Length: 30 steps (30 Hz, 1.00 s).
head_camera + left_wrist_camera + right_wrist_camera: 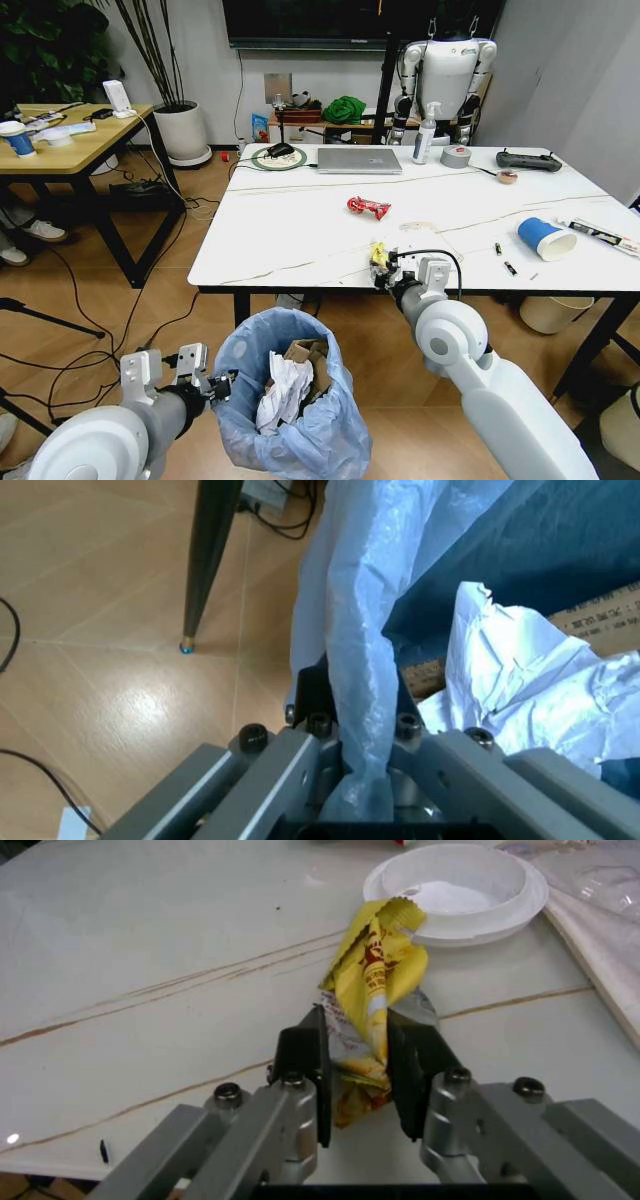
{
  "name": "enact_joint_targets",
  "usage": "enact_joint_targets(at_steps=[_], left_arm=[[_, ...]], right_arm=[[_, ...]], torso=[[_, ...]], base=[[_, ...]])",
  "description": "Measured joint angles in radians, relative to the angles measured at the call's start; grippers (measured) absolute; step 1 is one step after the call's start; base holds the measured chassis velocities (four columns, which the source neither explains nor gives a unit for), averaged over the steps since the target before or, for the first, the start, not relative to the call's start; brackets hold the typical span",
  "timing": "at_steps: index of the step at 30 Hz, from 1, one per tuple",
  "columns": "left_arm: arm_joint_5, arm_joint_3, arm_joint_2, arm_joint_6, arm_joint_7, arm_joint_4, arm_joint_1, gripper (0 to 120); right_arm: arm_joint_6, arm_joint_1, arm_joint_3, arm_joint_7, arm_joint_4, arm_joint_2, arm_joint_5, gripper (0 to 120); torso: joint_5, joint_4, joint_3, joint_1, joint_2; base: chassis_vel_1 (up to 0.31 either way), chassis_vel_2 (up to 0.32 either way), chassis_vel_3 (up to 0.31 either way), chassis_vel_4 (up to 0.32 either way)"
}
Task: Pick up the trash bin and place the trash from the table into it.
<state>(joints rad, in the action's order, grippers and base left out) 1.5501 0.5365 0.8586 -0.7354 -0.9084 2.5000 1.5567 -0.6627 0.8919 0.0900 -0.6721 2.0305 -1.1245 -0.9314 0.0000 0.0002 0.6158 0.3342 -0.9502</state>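
The trash bin (290, 420), lined with a light-blue bag, hangs low in front of the table (290, 230) and holds white paper (520, 682) and brown cardboard (600, 615). My left gripper (220, 384) is shut on its bag-covered rim (360, 705). At the table's front edge my right gripper (381, 270) is closing on a yellow wrapper (375, 967), whose upper end sticks out past the fingers (300, 1065). A red wrapper (368, 207) lies mid-table. Crumpled clear plastic (420, 228) lies just beyond the right gripper, and a blue paper cup (545, 238) lies on its side to the right.
A white round lid-like piece (455, 889) sits just past the yellow wrapper. At the table's back stand a silver laptop (358, 160), a spray bottle (427, 133), a grey tape roll (456, 156) and a black controller (528, 160). A cream bin (555, 312) stands under the table's right side; a wooden desk (70, 140) is left.
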Motion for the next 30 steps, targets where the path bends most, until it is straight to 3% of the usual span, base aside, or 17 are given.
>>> enact_joint_targets(at_steps=[2,5,13,17,21,30], left_arm=[[0.001,0.000,0.000,0.000,0.000,0.000,-0.001,0],[0.002,0.000,-0.001,0.000,0.000,0.000,-0.004,0],[0.005,-0.005,-0.003,0.000,0.000,0.000,-0.015,0],[0.006,-0.005,-0.006,0.000,-0.001,0.000,-0.021,0],[0.014,-0.005,-0.008,0.000,-0.002,0.000,-0.032,0],[0.016,-0.012,-0.008,0.000,-0.003,0.000,-0.049,0]], right_arm=[[0.000,0.000,0.000,0.001,0.000,0.000,0.001,15],[0.004,0.002,0.003,0.005,0.001,0.001,0.005,0],[0.027,0.005,0.026,0.071,0.060,0.031,0.017,0],[0.063,0.013,0.037,0.164,0.120,0.065,0.004,0],[0.122,0.046,0.045,0.369,0.204,0.124,-0.040,0],[0.138,0.067,-0.001,0.625,0.306,0.209,-0.131,0]], torso=[[0.0000,0.0000,0.000,0.000,0.000],[0.0000,0.0000,0.000,0.000,0.000],[0.0001,0.0000,0.000,0.000,0.000],[0.0001,0.0000,0.000,0.000,0.000],[0.0001,0.0000,0.000,0.000,0.000],[0.0000,0.0000,0.000,0.000,0.000]], base=[[0.000,0.000,0.000,0.000],[0.000,0.000,0.000,0.000],[0.000,0.000,0.000,0.000],[0.000,0.000,0.000,0.000],[0.000,0.000,0.000,0.000],[0.000,0.000,0.000,0.000]])
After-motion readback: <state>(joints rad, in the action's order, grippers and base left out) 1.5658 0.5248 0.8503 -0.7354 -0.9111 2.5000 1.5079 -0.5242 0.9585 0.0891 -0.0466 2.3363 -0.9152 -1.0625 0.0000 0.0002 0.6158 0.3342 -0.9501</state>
